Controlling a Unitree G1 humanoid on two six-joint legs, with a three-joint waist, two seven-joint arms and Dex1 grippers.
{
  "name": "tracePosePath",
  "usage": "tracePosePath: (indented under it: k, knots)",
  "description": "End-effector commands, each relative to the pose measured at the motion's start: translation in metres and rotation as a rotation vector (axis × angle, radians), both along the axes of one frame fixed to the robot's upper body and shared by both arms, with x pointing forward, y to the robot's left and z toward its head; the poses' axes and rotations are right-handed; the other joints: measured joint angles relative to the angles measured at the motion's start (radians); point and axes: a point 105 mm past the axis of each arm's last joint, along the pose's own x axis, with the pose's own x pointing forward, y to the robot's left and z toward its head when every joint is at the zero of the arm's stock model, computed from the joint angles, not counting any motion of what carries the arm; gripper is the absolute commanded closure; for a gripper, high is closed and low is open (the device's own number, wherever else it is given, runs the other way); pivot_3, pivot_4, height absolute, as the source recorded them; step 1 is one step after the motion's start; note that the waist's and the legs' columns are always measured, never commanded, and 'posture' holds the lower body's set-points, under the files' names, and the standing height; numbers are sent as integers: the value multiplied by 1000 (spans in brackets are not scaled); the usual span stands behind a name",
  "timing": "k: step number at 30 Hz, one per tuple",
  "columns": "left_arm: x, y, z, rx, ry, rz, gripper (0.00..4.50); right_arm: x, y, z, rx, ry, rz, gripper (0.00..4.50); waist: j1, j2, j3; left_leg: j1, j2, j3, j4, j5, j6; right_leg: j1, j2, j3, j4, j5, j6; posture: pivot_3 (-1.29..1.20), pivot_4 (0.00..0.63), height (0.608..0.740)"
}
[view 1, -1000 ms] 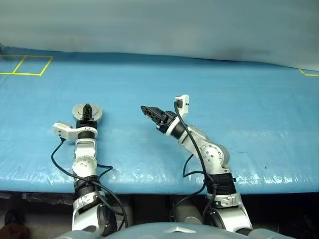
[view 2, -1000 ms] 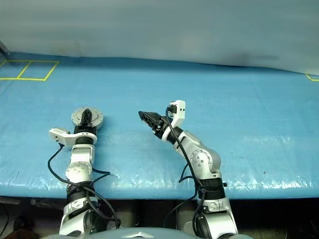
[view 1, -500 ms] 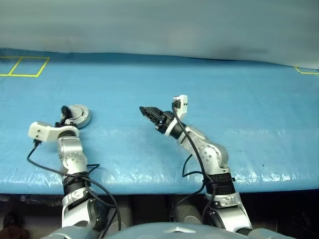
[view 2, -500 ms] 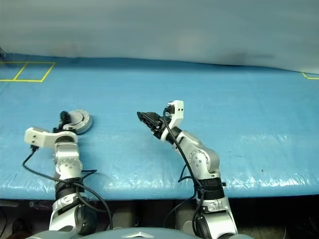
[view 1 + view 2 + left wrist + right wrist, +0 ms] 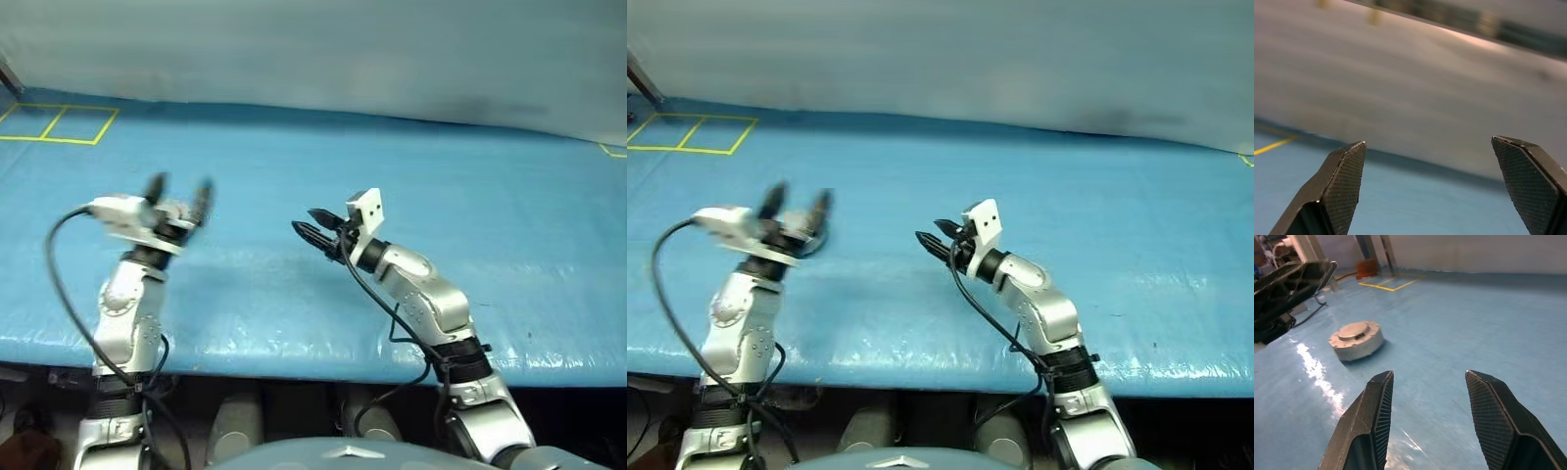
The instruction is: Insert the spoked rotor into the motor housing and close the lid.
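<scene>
Now left gripper raised, spread wide, empty; right gripper parted, empty, low over blue worktop; motor housing apparently closed, left-of-centre; risk: left arm descending could knock housing

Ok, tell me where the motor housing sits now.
The motor housing, lid closed, rests on the blue table in the right wrist view, ahead of the open right gripper and just beside the raised left gripper.

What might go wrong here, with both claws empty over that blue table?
The left gripper hangs open close to the housing; a low swing might knock it across the glossy table. The lid looks shut, but whether it sits fully down cannot be told, so it might spring open.
</scene>
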Motion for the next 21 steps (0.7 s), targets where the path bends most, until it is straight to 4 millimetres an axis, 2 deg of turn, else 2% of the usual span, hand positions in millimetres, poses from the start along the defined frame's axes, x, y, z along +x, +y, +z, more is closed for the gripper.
tracePosePath:
  k: [1, 4, 8, 11, 17, 21]
  knots:
    - [-18, -37, -31, 222, 106, -261, 36, -2, -24, 7, -30, -62, 6, 2010, -12, 0, 0, 0, 2, 0, -1, 0, 1, -1, 1, 0, 0, -1, -1, 0, 150, 740]
    - [-18, -40, -47, 278, 166, -311, 0, 0, -43, -12, -203, -55, -29, 1458, -23, 1, 1, 1, 5, -1, -3, 0, 1, -3, 6, 0, 3, -3, -5, 0, 150, 740]
    - [-24, -40, -67, 350, 238, -372, 0, -1, -48, -19, -233, -49, -54, 111, -23, 1, 1, 2, 8, -2, -3, 0, 1, -2, 10, 0, 4, -4, -6, 0, 150, 740]
    - [-26, -39, -76, 383, 263, -396, 0, -5, -45, -23, -250, -44, -49, 18, -22, 2, 1, 2, 9, -2, -3, 0, 1, -2, 10, 1, 4, -4, -6, 0, 150, 740]
    - [-16, -35, -63, 349, 201, -343, 0, -1, -42, -25, -285, -67, -68, 18, -12, 2, 1, 1, 7, -2, 1, 0, 1, -1, 8, 1, 3, -3, -4, 0, 150, 740]
    - [-14, -34, -60, 350, 177, -326, 0, 2, -37, -19, -258, -85, -66, 18, -11, 2, 1, 1, 7, -2, 1, 0, 1, -1, 8, 1, 3, -2, -4, 0, 150, 740]
